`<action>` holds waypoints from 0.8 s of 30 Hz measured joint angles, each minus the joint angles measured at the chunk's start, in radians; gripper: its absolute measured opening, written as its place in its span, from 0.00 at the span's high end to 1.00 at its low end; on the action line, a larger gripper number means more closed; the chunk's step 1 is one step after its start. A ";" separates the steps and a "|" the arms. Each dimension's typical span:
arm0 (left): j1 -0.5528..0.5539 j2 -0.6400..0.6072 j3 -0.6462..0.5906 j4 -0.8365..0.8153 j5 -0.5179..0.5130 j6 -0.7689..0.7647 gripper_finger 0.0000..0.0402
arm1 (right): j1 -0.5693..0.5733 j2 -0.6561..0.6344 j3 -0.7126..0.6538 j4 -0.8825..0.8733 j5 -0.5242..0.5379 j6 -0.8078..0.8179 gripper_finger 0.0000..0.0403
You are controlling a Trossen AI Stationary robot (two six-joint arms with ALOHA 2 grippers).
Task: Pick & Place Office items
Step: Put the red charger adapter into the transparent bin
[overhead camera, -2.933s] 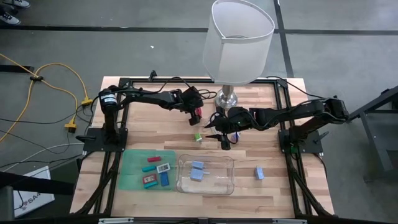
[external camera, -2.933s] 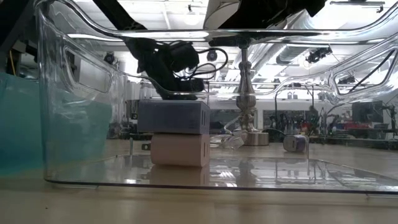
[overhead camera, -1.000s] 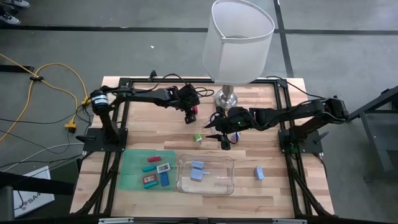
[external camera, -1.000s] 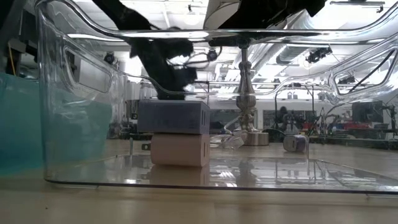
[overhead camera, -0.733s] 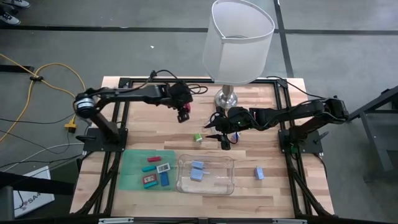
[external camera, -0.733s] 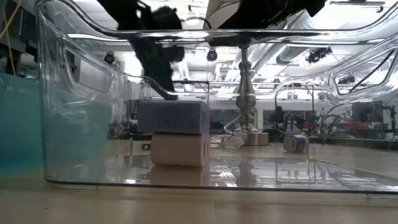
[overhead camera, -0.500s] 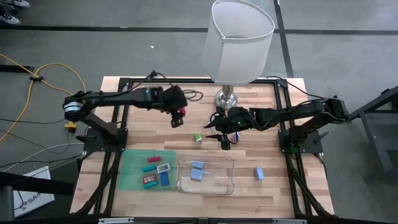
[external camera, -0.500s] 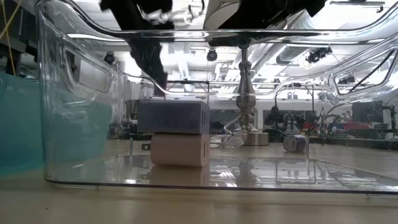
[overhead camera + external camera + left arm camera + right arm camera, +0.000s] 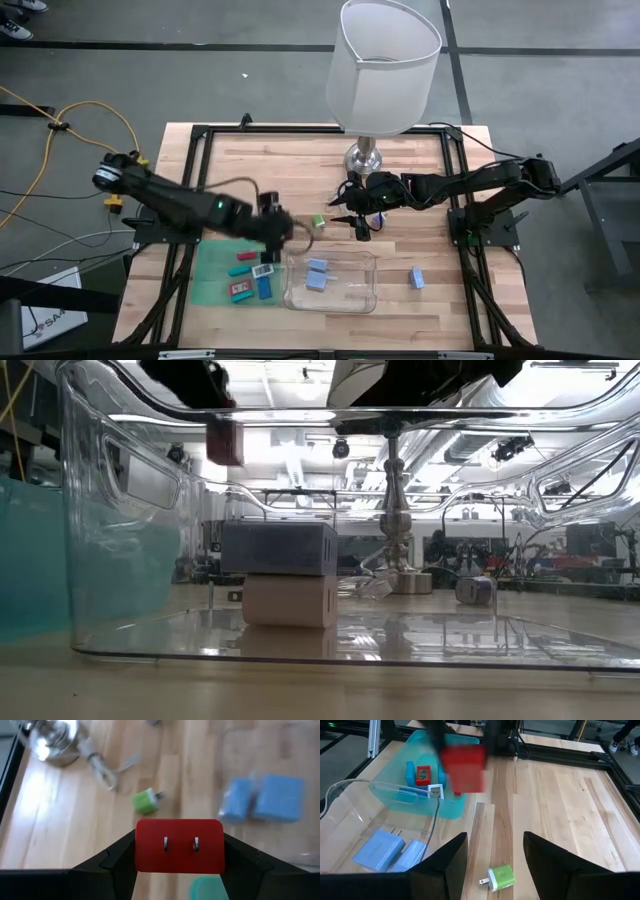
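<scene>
The left gripper (image 9: 179,870) clamps a red plug block (image 9: 179,845) between its fingers, two metal prongs facing the wrist camera. In the high view the left arm reaches across the table, its gripper (image 9: 278,228) blurred above the gap between the green bin (image 9: 212,268) and the clear tray (image 9: 368,262). The low view shows the red block (image 9: 224,442) held high, above the tray's rim.

On the wood just beyond the held block lies a green plug (image 9: 147,801), near the lamp's silver base (image 9: 55,737) and its cord (image 9: 102,770). Two blue blocks (image 9: 265,799) lie side by side in the tray; from table level they appear as two blocks, one above the other (image 9: 285,575), seen through the tray wall. In the green bin sit a red piece (image 9: 240,290), a teal stick (image 9: 246,257), a white piece (image 9: 263,270) and a blue piece (image 9: 266,287). One more blue block (image 9: 416,278) lies alone on the table right of the tray.

The right gripper (image 9: 361,226) hangs beside the lamp base (image 9: 364,158), fingers (image 9: 547,860) spread and empty, the green plug (image 9: 500,877) on the table between them in its wrist view. The big white shade (image 9: 384,62) covers the table's far middle from above.
</scene>
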State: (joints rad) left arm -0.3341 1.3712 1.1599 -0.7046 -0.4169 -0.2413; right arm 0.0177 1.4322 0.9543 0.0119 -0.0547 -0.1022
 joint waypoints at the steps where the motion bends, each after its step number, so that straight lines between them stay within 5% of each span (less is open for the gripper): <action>1: -0.026 0.001 0.000 0.014 -0.012 -0.009 0.46 | 0.000 0.000 0.000 0.000 0.000 0.000 0.55; 11: -0.141 0.074 0.030 0.167 -0.023 -0.018 0.46 | 0.000 0.000 0.000 0.003 0.000 0.000 0.55; 24: -0.154 0.359 0.272 0.162 0.085 0.069 0.45 | 0.000 0.000 0.000 0.001 0.000 0.000 0.55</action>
State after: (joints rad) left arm -0.4878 1.7297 1.4321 -0.5424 -0.3318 -0.1719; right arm 0.0177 1.4322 0.9543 0.0129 -0.0547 -0.1022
